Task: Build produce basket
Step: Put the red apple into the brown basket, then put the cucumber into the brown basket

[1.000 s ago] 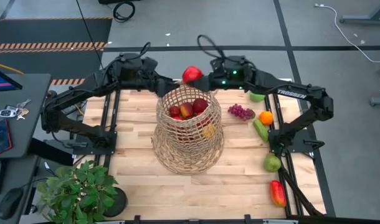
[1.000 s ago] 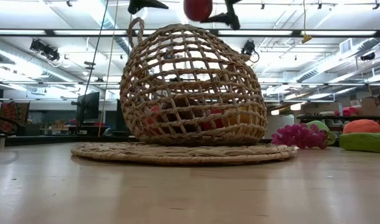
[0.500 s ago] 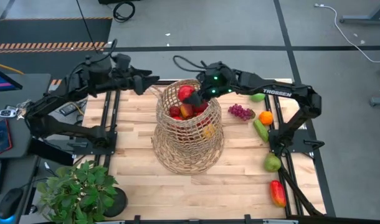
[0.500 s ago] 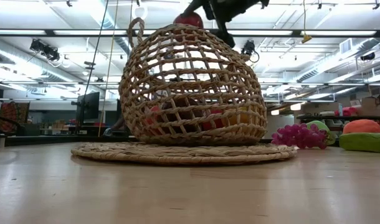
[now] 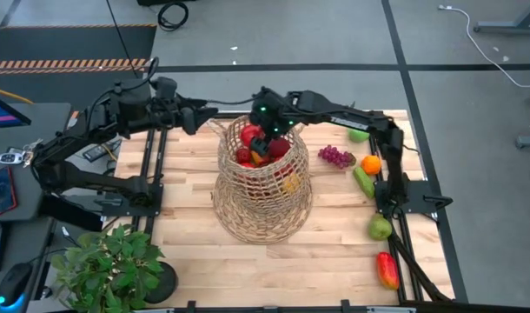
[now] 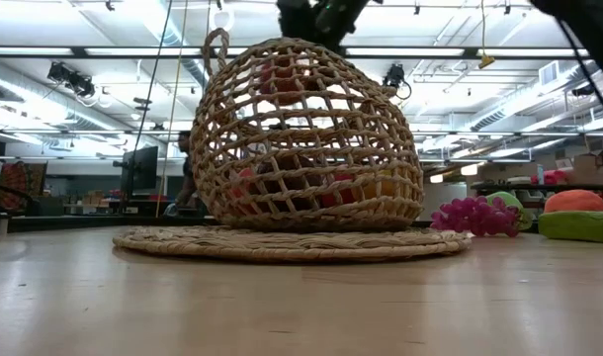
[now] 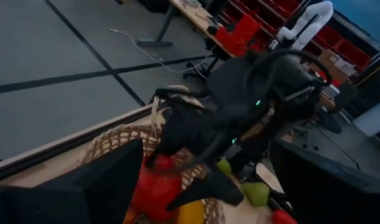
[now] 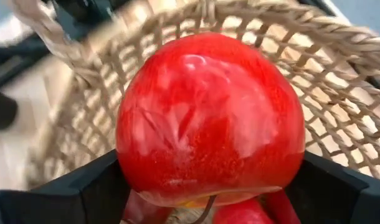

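The tan wicker basket [image 5: 261, 187] stands on its wide base at the table's middle, with red and yellow produce [image 5: 281, 149] inside. My right gripper [image 5: 260, 139] reaches into the basket's mouth from the far right, shut on a red apple [image 8: 209, 118]. In the low view the apple [image 6: 282, 84] shows through the weave, just under the rim. My left gripper [image 7: 209, 199] hangs open and holds nothing, off the basket's far-left side [image 5: 198, 116]. My right gripper pinches the red apple between its two fingers [image 8: 90, 186], one on each opposite side of it [image 8: 131, 155]. The fingers slant down from the table's far right. The apple hangs clear inside the basket's neck, above the fruit lying below.
Right of the basket lie purple grapes [image 5: 335, 156], an orange [image 5: 370, 163], a long green piece [image 5: 363, 181], a green fruit [image 5: 380, 228] and a red pepper [image 5: 387, 269]. A leafy potted plant [image 5: 109, 265] stands at the near left corner.
My right gripper has gone down and toward the table's left with the red apple, tipping its fingers downward. The apple, which hung above the far rim, now sits inside the basket's mouth. My left gripper has drawn back from the rim toward the table's left.
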Robot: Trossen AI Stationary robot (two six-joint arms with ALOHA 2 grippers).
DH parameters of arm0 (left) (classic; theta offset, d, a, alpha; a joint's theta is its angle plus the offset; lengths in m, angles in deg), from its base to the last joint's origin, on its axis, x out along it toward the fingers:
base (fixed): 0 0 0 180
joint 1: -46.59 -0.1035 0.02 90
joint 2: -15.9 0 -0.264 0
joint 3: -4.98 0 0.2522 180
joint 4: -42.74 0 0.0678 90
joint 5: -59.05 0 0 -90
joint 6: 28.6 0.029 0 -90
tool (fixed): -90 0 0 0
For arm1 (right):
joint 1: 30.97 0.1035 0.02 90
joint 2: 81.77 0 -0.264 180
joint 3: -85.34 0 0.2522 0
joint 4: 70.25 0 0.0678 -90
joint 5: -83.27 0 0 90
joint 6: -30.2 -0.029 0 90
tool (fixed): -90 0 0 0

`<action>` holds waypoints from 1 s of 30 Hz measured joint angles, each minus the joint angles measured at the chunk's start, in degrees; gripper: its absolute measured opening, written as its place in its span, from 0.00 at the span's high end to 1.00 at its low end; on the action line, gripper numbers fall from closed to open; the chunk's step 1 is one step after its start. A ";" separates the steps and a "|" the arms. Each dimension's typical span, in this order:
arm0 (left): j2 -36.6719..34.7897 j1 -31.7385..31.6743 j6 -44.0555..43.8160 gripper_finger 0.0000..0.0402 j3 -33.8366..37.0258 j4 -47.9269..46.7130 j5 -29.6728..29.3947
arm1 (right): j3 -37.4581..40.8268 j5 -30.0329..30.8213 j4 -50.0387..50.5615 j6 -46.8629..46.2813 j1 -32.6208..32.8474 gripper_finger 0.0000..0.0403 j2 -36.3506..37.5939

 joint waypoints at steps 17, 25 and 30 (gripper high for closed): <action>-2.23 0.63 -1.07 0.11 0.00 -4.60 4.09 | -2.57 -0.32 2.06 16.22 0.21 0.05 -6.38; -2.33 0.63 -1.07 0.11 0.00 -4.89 4.09 | -2.56 1.45 2.17 16.66 0.10 0.01 -6.32; -2.30 0.61 -0.64 0.11 0.00 -5.36 4.09 | -2.56 2.76 3.39 16.80 -0.30 0.01 -4.80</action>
